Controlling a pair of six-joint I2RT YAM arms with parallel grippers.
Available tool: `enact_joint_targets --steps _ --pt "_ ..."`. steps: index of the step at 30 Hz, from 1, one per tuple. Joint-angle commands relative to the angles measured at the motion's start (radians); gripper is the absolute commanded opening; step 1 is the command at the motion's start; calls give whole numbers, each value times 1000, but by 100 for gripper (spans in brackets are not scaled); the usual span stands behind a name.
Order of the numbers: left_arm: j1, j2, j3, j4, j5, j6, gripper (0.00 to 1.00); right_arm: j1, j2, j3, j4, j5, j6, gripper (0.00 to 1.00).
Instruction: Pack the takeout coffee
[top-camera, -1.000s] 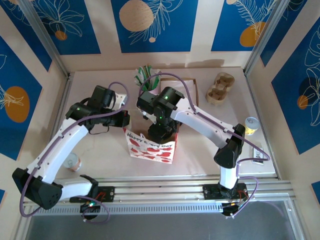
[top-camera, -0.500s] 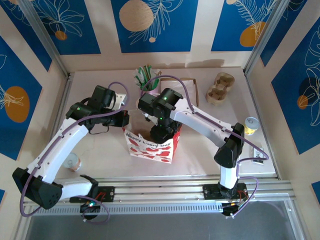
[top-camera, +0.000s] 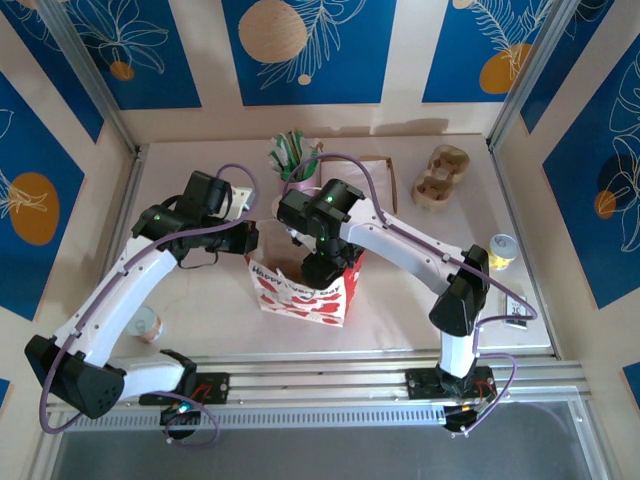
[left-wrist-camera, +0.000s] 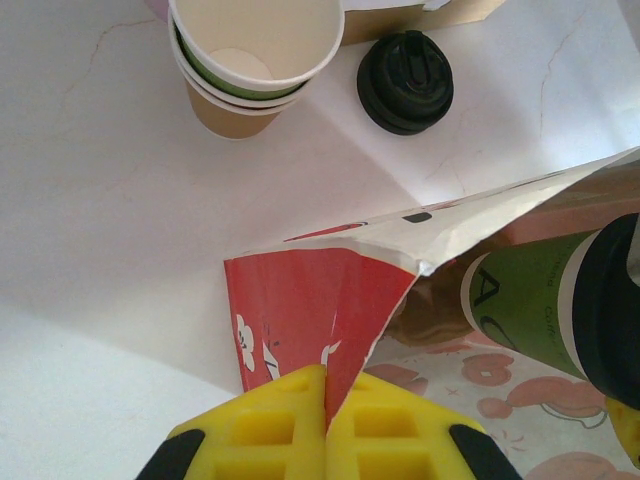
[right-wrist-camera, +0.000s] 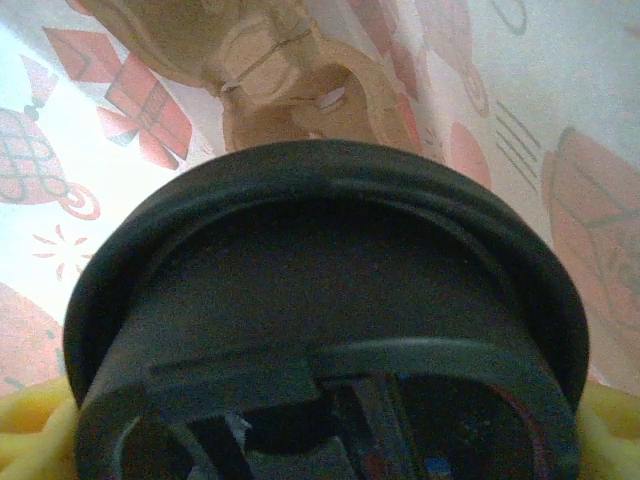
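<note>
Left jaws pinch shut on the red rim of the gift bag (left-wrist-camera: 300, 300); right jaws, inside that bag, clasp the takeout coffee (left-wrist-camera: 520, 300) (black lid (right-wrist-camera: 320, 290) on) from both sides.

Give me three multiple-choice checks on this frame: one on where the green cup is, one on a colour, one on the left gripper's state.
1. Where is the green cup?
A. standing outside the bag
B. inside the open gift bag
C. lying on its side

2. What colour is the loose lid beside the stacked paper cups?
A. black
B. white
C. red

3. The left gripper is:
A. open above the bag
B. shut on nothing
C. shut on the gift bag's edge

Answers:
1 B: the bag's printed walls surround the cup.
2 A: the lid is dark against the pale table.
3 C: its yellow fingers meet with the red paper pinched between them.
</note>
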Motion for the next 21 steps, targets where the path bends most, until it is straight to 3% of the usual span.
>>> enact_joint_targets --steps 1,13,21 --pt "-3 4 9 -1 -33 17 0 -1 6 -6 -28 -23 1 55" --pt "-3 15 9 9 -16 16 0 8 62 44 -19 -41 -6 55" --pt "-3 14 7 7 -19 19 0 -10 61 -13 18 -66 -18 55"
